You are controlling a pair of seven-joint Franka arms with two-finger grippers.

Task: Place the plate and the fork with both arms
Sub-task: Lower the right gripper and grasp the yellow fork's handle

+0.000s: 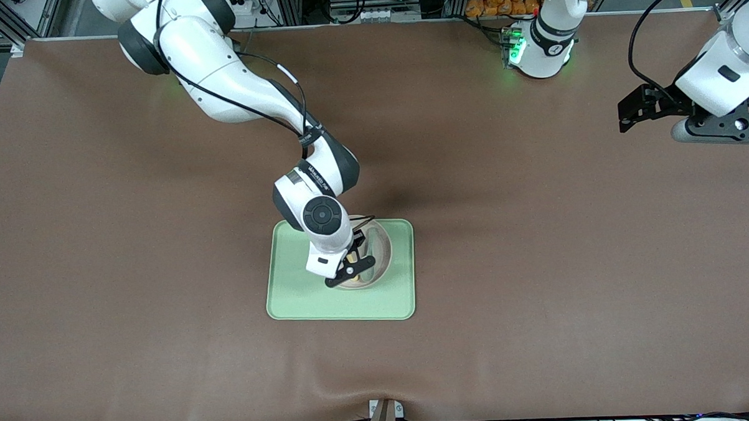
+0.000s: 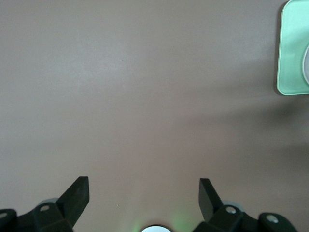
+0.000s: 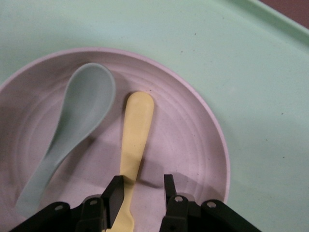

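Observation:
The pale pink plate point(image 1: 383, 246) lies on the light-green tray point(image 1: 303, 300) in the middle of the table. In the right wrist view the yellow fork point(image 3: 137, 125) lies flat in the plate point(image 3: 193, 145) beside a grey-green spoon point(image 3: 82, 116). My right gripper point(image 3: 142, 182) is low over the plate, open, with the fork's handle running under one finger and a gap to the other. In the front view it point(image 1: 350, 270) hides most of the fork. My left gripper point(image 1: 636, 111) is open and empty, waiting above bare table at the left arm's end.
The brown mat point(image 1: 538, 261) covers the whole table around the tray. The left wrist view shows bare mat under the left gripper point(image 2: 144, 186) and a corner of the tray point(image 2: 292, 53) farther off.

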